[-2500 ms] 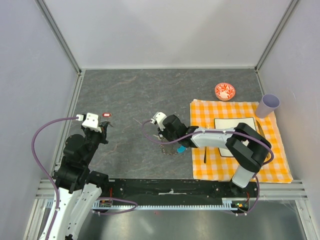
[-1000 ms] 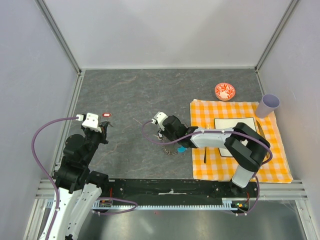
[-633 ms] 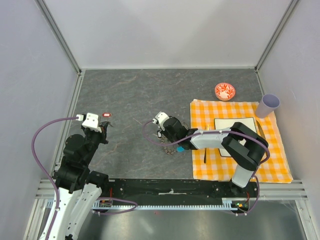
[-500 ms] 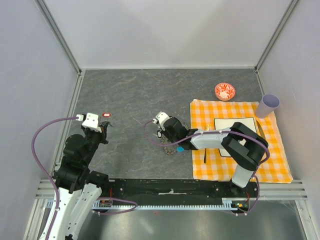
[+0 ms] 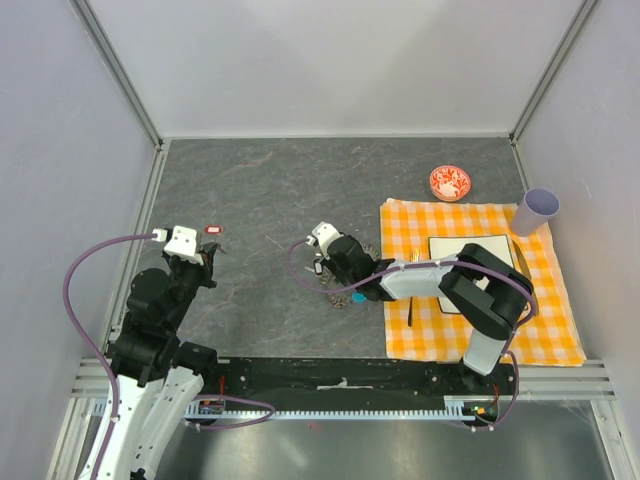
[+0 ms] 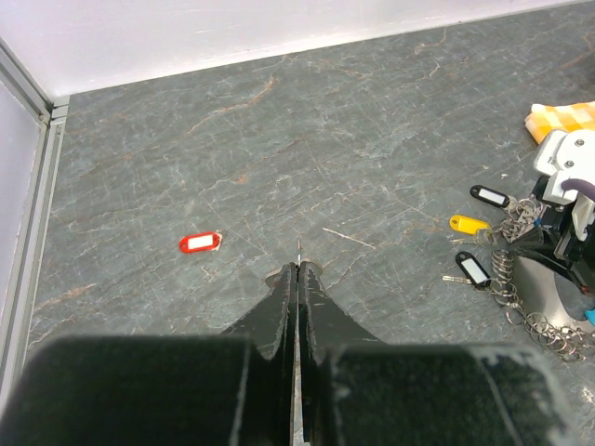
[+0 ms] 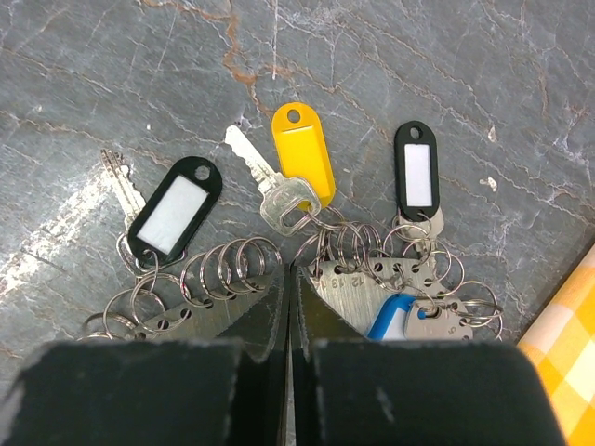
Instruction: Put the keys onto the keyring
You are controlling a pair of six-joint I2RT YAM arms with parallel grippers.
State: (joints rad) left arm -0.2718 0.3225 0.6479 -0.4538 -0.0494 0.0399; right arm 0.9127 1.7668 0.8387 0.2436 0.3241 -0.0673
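The keyring (image 7: 409,269) is a grey metal strip with numbered holes and many wire rings, lying on the dark stone table. Hooked to its rings are the keys: a black-tagged key (image 7: 177,209), a yellow-tagged key (image 7: 299,153), a second black-tagged key (image 7: 418,172) and a blue-tagged key (image 7: 390,321). My right gripper (image 7: 288,279) is shut, its tips low over the strip between two ring clusters. From above, the keyring (image 5: 341,299) shows under the right gripper (image 5: 330,275). My left gripper (image 6: 297,269) is shut and hovers far to the left, with a thin pale line just beyond its tips.
A lone red tag (image 5: 213,230) lies near the left gripper. An orange checked cloth (image 5: 540,330) on the right carries a white board (image 5: 490,250) and a black fork (image 5: 410,310). A red-and-white bowl (image 5: 449,182) and a lilac cup (image 5: 538,210) stand behind it.
The right gripper has crept slightly right and toward the back over the keyring. The left arm has not moved.
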